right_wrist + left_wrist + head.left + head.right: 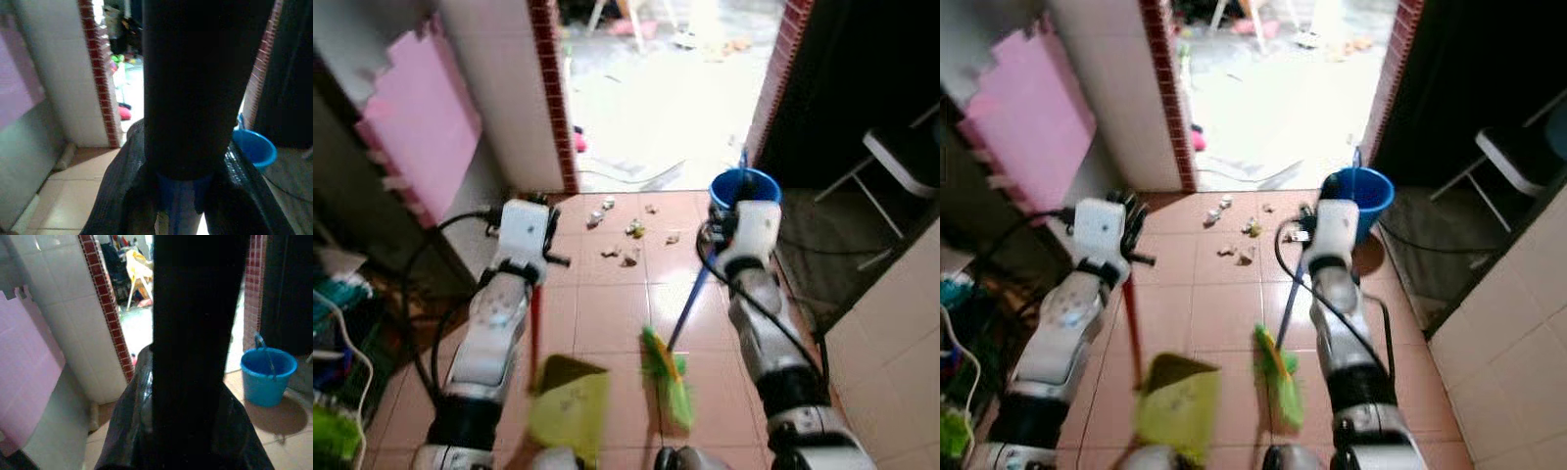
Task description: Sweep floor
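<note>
1. Right gripper (183,196) had its jaws closed around the blue broom handle (690,304); green bristles (668,380) rested on the tiled floor (607,313).
2. Left gripper (161,426) gripped the red-handled green dustpan (570,406).
3. Debris scraps (628,240) lay near the doorway, beside the blue bucket (744,186).

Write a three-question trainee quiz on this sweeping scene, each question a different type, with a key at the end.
1. True or false: the scraps of litter lie on the floor tiles between the robot and the doorway.
2. Which tool does the left gripper hold? A) the blue-handled broom B) the red-handled dustpan C) the bucket
3. Fill in: the blue bucket stands beside the ____ gripper.

Key
1. True.
2. B; the broom is in the right gripper.
3. Right.
</note>
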